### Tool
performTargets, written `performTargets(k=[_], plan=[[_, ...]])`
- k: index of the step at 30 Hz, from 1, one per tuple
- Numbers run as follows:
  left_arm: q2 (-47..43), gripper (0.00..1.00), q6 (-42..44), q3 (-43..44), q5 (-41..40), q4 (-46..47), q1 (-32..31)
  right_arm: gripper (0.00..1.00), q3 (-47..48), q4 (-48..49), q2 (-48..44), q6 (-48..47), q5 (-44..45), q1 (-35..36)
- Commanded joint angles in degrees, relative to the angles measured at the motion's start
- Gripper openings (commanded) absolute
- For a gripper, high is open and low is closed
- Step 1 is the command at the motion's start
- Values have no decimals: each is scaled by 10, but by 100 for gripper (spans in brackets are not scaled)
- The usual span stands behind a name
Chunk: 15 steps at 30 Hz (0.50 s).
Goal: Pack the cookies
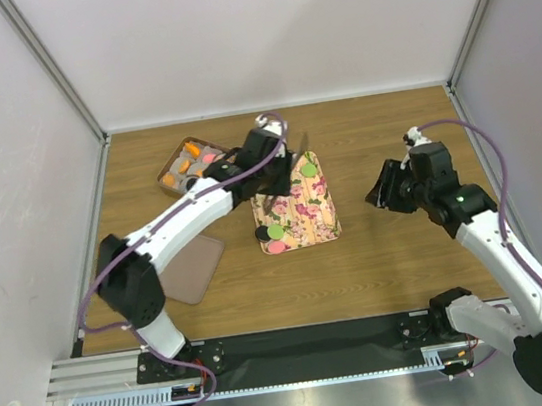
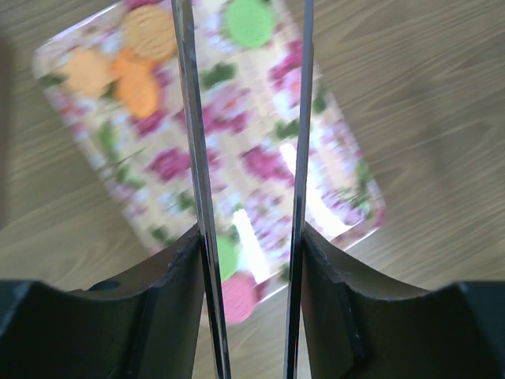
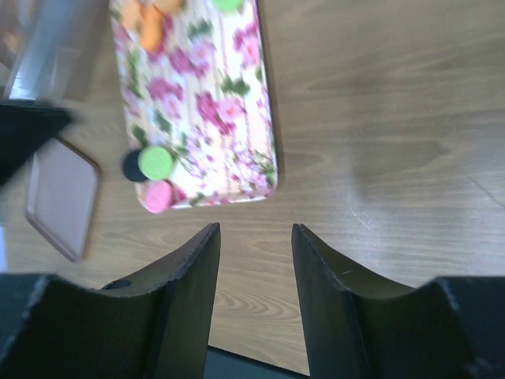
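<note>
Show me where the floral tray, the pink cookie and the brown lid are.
floral tray (image 3: 213, 118): right wrist view, bare patterned middle.
pink cookie (image 3: 158, 197): right wrist view, centre of its top face.
brown lid (image 3: 61, 196): right wrist view, middle of its flat surface.

cookies (image 1: 275, 234) on tray (image 1: 316, 219) — lid (image 1: 193, 265) left

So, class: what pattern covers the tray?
Pink roses with green leaves on the tray; right wrist view shows it best.
</note>
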Motion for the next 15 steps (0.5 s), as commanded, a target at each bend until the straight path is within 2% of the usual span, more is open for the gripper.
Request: performTargets(k=[1,5,8,15], plan=[[54,51,-33,61,23,100,-30,48,73,-47,-39,22,61,-4],[165,51,-33,134,27,136,-76,48,104,-86,-69,31,80,-5],[217,50,-30,195,19,153,-103,49,110,-101,-84,36,85,-5],[358,50,-39,318,15,177,-133,49,133,-139,-114,37,117,-5]])
